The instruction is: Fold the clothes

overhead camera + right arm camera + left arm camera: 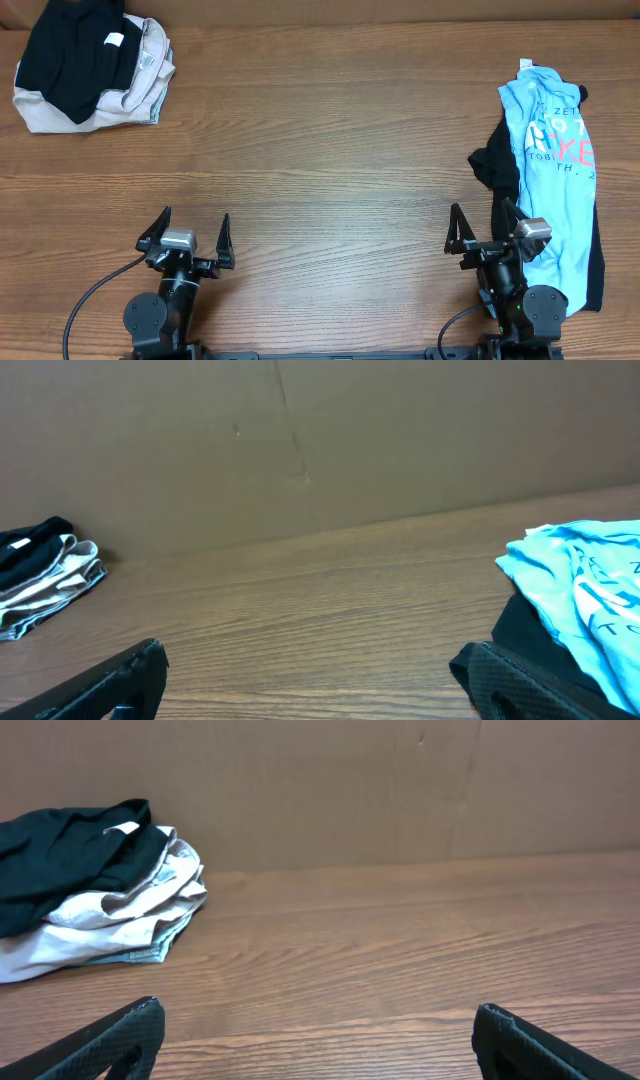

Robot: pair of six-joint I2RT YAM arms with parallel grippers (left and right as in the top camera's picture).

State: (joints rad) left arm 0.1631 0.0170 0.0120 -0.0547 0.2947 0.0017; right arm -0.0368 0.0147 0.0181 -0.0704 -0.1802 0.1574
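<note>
Landmark: the wooden table [330, 140], seen whole from overhead.
Light blue T-shirt [555, 150]: lies crumpled and unfolded along the table's right edge, running from the far part toward the near edge. Its white and pink-red lettering faces up.
Black garment [492, 165]: lies under the T-shirt at the same right edge. It shows past the T-shirt on the side toward the table's middle and along the outer side.
Black piece [75, 55]: rests on top of a beige piece [140, 90] at the table's far left corner, the two forming one small pile.
Left gripper [195, 214]: sits at the table's near edge, left of centre, over bare wood. Its fingers are spread wide and grip nothing.
Right gripper [482, 206]: sits at the table's near edge, right of centre, fingers spread wide and empty. Its outer finger overlaps the T-shirt in the overhead view; whether they touch cannot be told.
Brown wall [400, 790]: stands along the table's far edge.
</note>
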